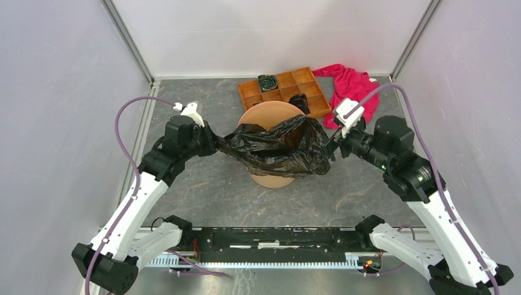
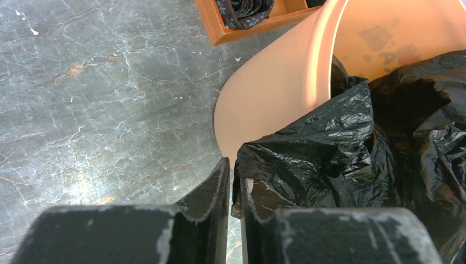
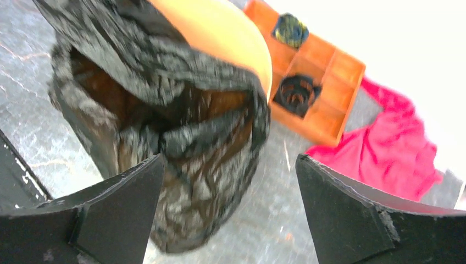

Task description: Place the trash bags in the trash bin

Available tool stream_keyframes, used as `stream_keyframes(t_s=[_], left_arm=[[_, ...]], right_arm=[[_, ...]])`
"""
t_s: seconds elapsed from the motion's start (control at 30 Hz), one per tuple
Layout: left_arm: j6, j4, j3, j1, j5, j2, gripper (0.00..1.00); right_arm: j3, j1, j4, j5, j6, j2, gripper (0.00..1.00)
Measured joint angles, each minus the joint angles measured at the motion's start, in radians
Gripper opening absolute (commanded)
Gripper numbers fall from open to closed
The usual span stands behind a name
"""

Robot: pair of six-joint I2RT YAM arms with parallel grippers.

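Trash bag (image 1: 276,149): black crinkled film, draped across the mouth of the bin and hanging over its near wall, pulled out toward the left.
Trash bin (image 1: 270,114): light orange, mid-table, just in front of the tray.
Left gripper (image 2: 235,176): jaws clenched on the bag's left edge, beside the bin wall.
Right gripper (image 3: 229,159): jaws spread wide, grasping nothing; the bag's right side lies just ahead of them.
Compartment tray (image 1: 307,86): orange, behind the bin; holds a dark roll patterned in green and yellow, and a black one (image 1: 268,82).
Red cloth (image 1: 350,83): crumpled, to the right of the tray.
Table (image 1: 203,190): grey marbled surface.
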Motion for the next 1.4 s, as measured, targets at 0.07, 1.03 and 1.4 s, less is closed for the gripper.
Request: stream_keyframes(t_s=[0.07,1.03,1.4], left_arm=[[0.000,0.004,-0.008,0.000,0.001,0.000,0.17],[0.000,0.039,-0.044,0.000,0.054,-0.012,0.17],[0.000,0.040,-0.045,0.000,0.063,-0.014,0.17]], right_arm=[[0.031,-0.001,0.074,-0.067,-0.057,0.048,0.95],[0.077,0.181,0.319,-0.262,-0.572,0.513,0.00],[0.044,0.109,0.600,-0.011,-0.383,0.520,0.00]])
